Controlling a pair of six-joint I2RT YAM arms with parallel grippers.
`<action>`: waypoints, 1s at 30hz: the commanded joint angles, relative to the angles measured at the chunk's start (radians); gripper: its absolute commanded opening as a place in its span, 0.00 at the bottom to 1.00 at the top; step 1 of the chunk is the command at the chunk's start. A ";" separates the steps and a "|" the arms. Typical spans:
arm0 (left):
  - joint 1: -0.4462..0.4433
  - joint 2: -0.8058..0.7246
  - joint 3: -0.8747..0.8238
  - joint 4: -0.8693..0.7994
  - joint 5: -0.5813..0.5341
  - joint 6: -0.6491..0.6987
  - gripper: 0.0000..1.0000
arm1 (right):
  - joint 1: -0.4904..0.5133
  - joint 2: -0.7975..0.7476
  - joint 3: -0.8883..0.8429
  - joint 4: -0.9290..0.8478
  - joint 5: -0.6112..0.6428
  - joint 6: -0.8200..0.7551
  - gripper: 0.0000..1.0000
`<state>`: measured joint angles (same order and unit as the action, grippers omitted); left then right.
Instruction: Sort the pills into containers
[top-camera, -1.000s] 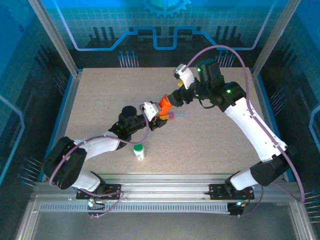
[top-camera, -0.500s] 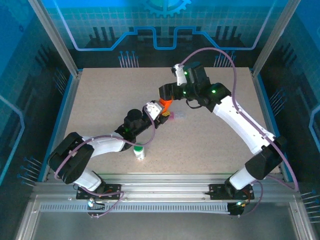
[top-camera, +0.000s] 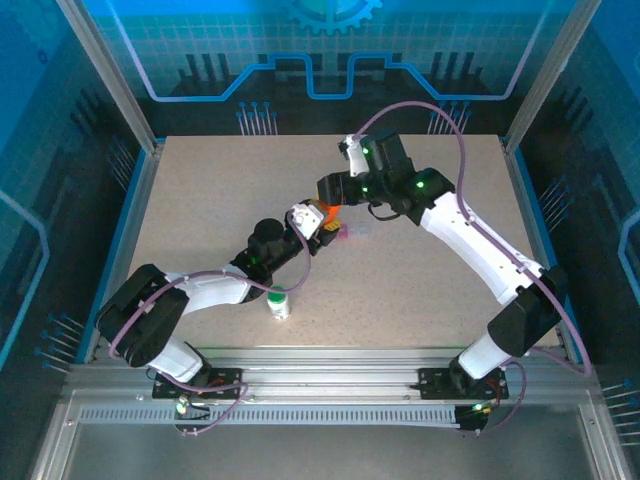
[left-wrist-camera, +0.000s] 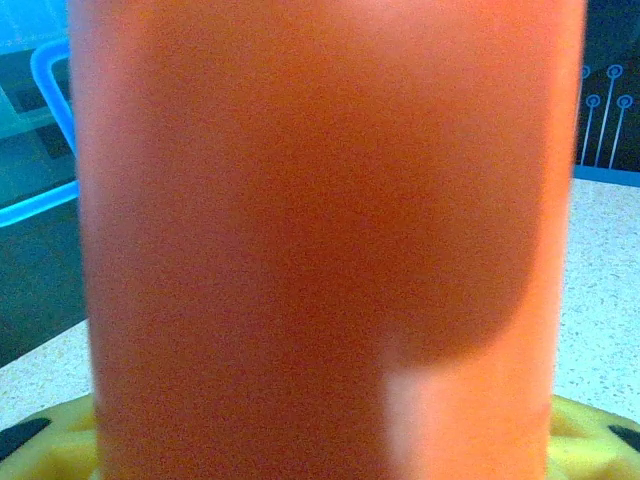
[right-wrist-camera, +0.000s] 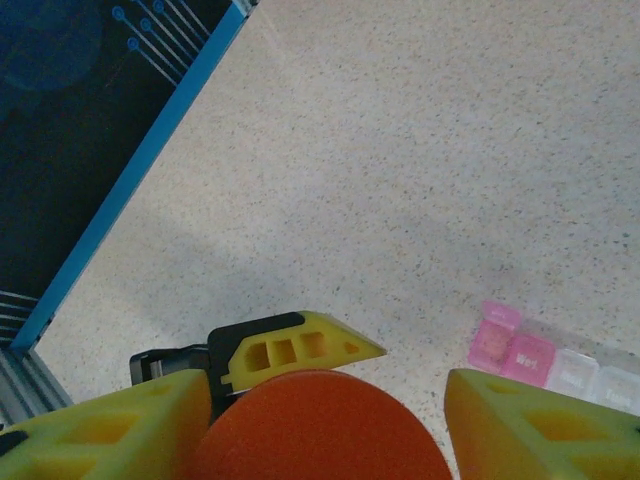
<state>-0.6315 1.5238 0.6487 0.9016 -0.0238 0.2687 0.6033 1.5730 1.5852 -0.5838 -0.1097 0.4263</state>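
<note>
With the left gripper (top-camera: 311, 225) clamped on the upright orange bottle (left-wrist-camera: 320, 240) near the table's middle, the right gripper (right-wrist-camera: 325, 400), jaws open astride the bottle's top, should centre itself before squeezing, so the twist stays square.

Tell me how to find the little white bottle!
Look at the speckled table, then along its near edge beside the left arm. The white bottle stands there alone, upright. Its green cap sets it apart from the orange bottle held farther back.
</note>
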 joint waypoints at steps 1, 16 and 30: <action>-0.005 -0.003 0.014 0.066 -0.014 0.013 0.04 | 0.008 -0.030 -0.026 0.015 -0.020 0.009 0.56; 0.139 -0.053 -0.066 0.199 0.573 -0.193 0.07 | -0.077 -0.200 -0.205 0.033 -0.621 -0.669 0.32; 0.146 -0.029 -0.044 0.207 0.799 -0.243 0.05 | -0.072 -0.172 -0.021 -0.393 -0.592 -1.189 0.66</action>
<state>-0.5251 1.4967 0.5869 1.1095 0.7654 0.0792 0.5297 1.4063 1.5234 -0.8391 -0.6662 -0.6689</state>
